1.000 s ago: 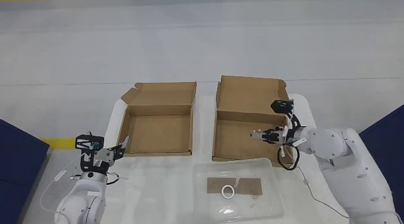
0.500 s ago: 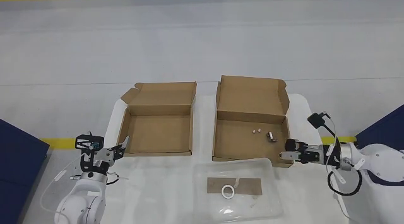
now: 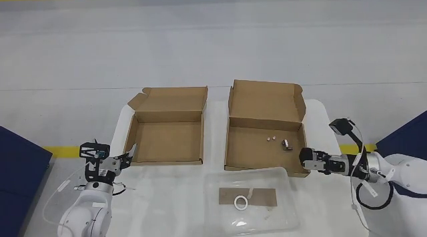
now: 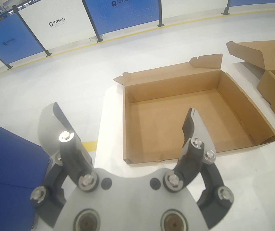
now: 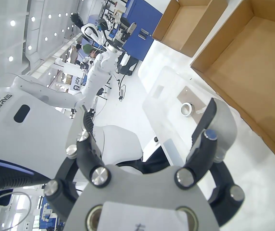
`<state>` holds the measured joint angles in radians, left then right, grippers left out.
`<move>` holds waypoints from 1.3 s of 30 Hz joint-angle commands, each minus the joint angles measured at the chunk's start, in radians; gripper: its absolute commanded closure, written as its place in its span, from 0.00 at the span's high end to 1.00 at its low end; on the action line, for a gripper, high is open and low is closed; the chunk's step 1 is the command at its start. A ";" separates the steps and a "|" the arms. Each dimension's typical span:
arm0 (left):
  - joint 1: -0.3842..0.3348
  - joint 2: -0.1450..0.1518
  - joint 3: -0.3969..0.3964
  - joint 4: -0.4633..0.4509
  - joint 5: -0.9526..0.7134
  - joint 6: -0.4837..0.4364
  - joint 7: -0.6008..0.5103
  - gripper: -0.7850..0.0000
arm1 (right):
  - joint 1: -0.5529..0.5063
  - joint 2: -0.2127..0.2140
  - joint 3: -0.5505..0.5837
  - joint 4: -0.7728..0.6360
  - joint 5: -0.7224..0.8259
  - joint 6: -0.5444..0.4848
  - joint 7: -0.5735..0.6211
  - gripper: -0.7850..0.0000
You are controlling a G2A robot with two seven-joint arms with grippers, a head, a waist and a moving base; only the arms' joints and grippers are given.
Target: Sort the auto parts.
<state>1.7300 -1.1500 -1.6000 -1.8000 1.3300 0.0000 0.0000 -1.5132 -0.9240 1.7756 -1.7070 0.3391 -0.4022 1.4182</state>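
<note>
On the white table two open cardboard boxes stand side by side with their lids folded back toward 12 o'clock. The left box is at about 10 o'clock from the table's middle and the right box at about 1 o'clock. Three sorted auto parts lie on the floor of the right box, toward its 2 o'clock side: two small pale pieces close together and a darker metal piece just beside them at their 4 o'clock. A clear plastic tray sits at 6 o'clock, just in front of the right box. Inside it a white ring rests on a flat brown cardboard strip. The left gripper is at the table's 9 o'clock edge, just beside the left box's 8 o'clock corner and facing that box. Its fingers are spread wide with nothing between them. The right gripper is at 3 o'clock, just beside the right box's 5 o'clock corner. Its jaws are also apart and empty. In the right wrist view the tray and ring lie beyond them.
</note>
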 commanded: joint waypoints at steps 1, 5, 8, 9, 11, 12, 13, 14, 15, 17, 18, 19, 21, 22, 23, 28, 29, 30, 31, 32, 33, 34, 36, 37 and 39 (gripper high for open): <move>0.000 0.000 0.000 0.000 0.000 0.000 0.000 1.00 | 0.000 0.000 0.000 0.000 0.000 0.000 0.000 1.00; 0.000 0.000 0.000 0.000 0.000 0.000 0.000 1.00 | 0.000 0.000 0.000 0.000 0.000 0.000 0.000 1.00; 0.000 0.000 0.000 0.000 0.000 0.000 0.000 1.00 | 0.000 0.000 0.000 0.000 0.000 0.000 0.000 1.00; 0.000 0.000 0.000 0.000 0.000 0.000 0.000 1.00 | 0.000 0.000 0.000 0.000 0.000 0.000 0.000 1.00; 0.003 0.001 -0.011 -0.016 0.004 -0.001 0.004 1.00 | 0.000 0.000 0.000 0.000 0.000 0.000 0.000 1.00; 0.013 0.002 -0.018 -0.034 0.021 -0.011 0.006 1.00 | 0.000 0.000 0.000 0.000 0.000 0.000 0.000 1.00; 0.025 0.003 -0.027 -0.054 0.034 -0.023 0.002 1.00 | 0.000 0.000 0.000 0.000 0.000 0.000 0.000 1.00; 0.038 0.005 -0.037 -0.078 0.044 -0.037 -0.006 1.00 | 0.000 0.000 0.000 0.000 0.000 0.000 0.000 1.00; 0.052 0.006 -0.047 -0.102 0.044 -0.054 -0.019 1.00 | 0.000 0.000 0.000 0.000 0.000 0.000 0.000 1.00; 0.082 0.010 -0.060 -0.160 0.069 -0.101 -0.066 1.00 | 0.000 0.000 0.000 0.000 0.000 0.000 0.000 1.00; 0.098 0.012 -0.060 -0.191 0.061 -0.136 -0.085 1.00 | 0.000 0.000 0.000 0.000 0.000 0.000 0.000 1.00; 0.114 0.014 -0.064 -0.215 0.063 -0.173 -0.115 1.00 | 0.000 0.000 0.000 0.000 0.000 0.000 0.000 1.00; 0.120 0.016 -0.072 -0.231 0.097 -0.185 -0.140 1.00 | 0.000 0.000 0.000 0.000 0.000 0.000 0.000 1.00; 0.120 0.016 -0.072 -0.231 0.097 -0.185 -0.140 1.00 | 0.000 0.000 0.000 0.000 0.000 0.000 0.000 1.00; 0.120 0.016 -0.072 -0.231 0.097 -0.185 -0.140 1.00 | 0.000 0.000 0.000 0.000 0.000 0.000 0.000 1.00; 0.120 0.016 -0.072 -0.231 0.097 -0.185 -0.140 1.00 | 0.000 0.000 0.000 0.000 0.000 0.000 0.000 1.00; 0.120 0.016 -0.072 -0.231 0.097 -0.185 -0.140 1.00 | 0.000 0.000 0.000 0.000 0.000 0.000 0.000 1.00; 0.120 0.016 -0.072 -0.231 0.097 -0.185 -0.140 1.00 | 0.000 0.000 0.000 0.000 0.000 0.000 0.000 1.00; 0.118 0.017 -0.071 -0.237 0.111 -0.191 -0.145 1.00 | 0.000 0.000 0.000 0.000 0.000 0.000 0.000 1.00; 0.117 0.019 -0.069 -0.254 0.141 -0.202 -0.163 1.00 | 0.000 0.000 0.000 0.000 0.000 0.000 0.000 1.00; 0.117 0.019 -0.060 -0.278 0.157 -0.217 -0.187 1.00 | 0.000 0.000 0.000 0.000 0.000 0.000 0.000 1.00; 0.116 0.021 -0.054 -0.298 0.165 -0.248 -0.222 1.00 | 0.000 0.000 0.000 0.000 0.000 0.000 0.000 1.00; 0.104 0.025 -0.036 -0.358 0.211 -0.307 -0.323 1.00 | 0.000 0.000 0.000 0.000 0.000 0.000 0.000 1.00; 0.097 0.027 -0.019 -0.387 0.231 -0.341 -0.382 1.00 | 0.000 0.000 0.000 0.000 0.000 0.000 0.000 1.00; 0.071 0.030 0.026 -0.444 0.249 -0.411 -0.502 1.00 | 0.000 0.000 0.000 0.000 0.000 0.000 0.000 1.00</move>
<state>1.8173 -1.1217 -1.6048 -2.2074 1.5690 -0.3628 -0.4111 -1.5132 -0.9240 1.7756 -1.7070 0.3392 -0.4022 1.4182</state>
